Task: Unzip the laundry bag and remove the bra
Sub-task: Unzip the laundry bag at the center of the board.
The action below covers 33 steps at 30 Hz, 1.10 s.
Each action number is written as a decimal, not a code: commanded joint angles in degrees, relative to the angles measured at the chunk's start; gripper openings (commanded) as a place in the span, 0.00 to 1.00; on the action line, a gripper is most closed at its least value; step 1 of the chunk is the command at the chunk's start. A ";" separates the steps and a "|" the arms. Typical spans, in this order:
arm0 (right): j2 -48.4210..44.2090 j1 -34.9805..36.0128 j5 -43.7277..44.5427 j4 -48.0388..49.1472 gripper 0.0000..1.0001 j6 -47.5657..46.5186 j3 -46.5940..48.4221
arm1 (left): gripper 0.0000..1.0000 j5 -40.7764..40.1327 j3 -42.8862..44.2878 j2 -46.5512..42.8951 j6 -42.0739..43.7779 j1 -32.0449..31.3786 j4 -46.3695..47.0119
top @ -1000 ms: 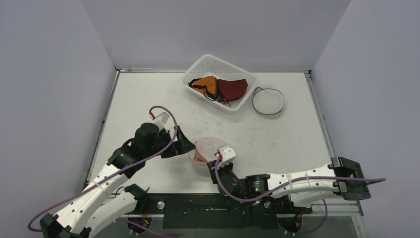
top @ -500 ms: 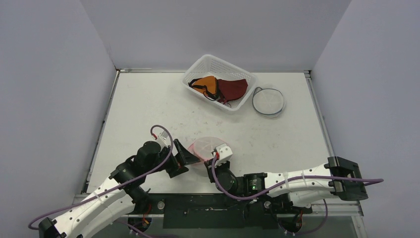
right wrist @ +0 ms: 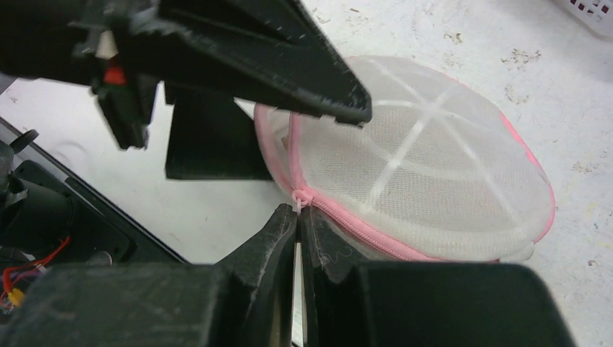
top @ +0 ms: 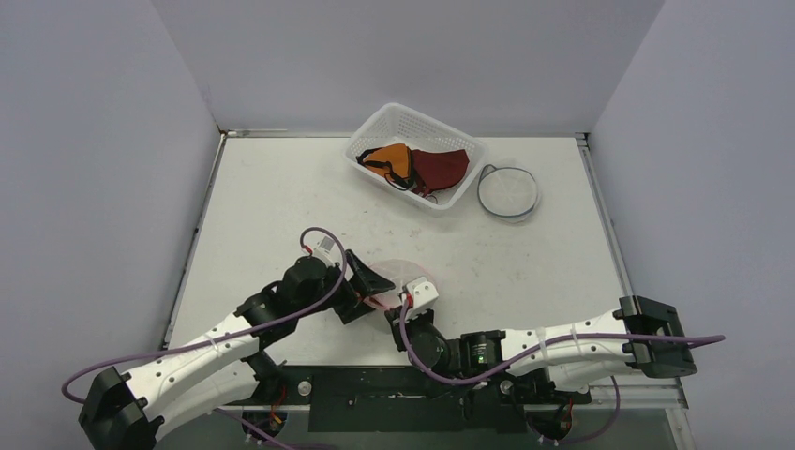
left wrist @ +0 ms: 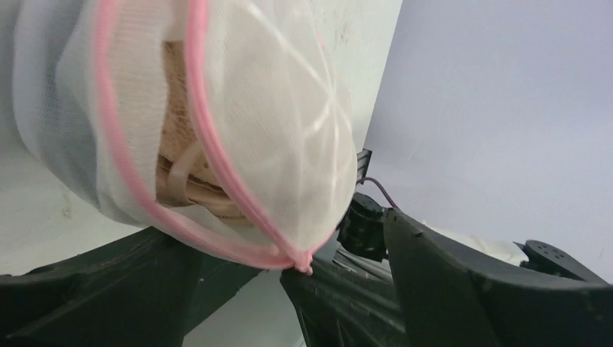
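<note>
laundry bag (top: 401, 278) lay lower centre, top view. my right jaws clamped its zipper pull (right wrist: 298, 196); my left jaws spread wide around it. light floppy mesh; i judged the pink rim (right wrist: 405, 244) the firmest hold.

1. White basket (top: 448, 127), which we recorded near the far edge of the table (top: 272, 187), held an orange garment (top: 392, 157) and a dark red garment (top: 442, 167).
2. Round mesh disc (top: 508, 191), which we noted just right of the basket.

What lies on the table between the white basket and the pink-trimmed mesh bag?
Nothing. In the top view, only bare, scuffed table separates the white basket from the mesh bag.
</note>
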 commanded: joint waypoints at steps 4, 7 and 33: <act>-0.33 2.76 3.28 -0.42 0.05 0.86 0.62 | 0.62 1.66 2.69 3.98 3.11 5.38 6.00; -1.35 3.02 3.87 -1.13 0.05 1.74 0.09 | 0.42 2.37 2.67 4.49 3.61 6.20 6.62; -10.38 4.59 9.76 -15.14 0.05 12.36 -2.67 | 0.00 1.93 2.22 0.52 5.56 10.08 3.12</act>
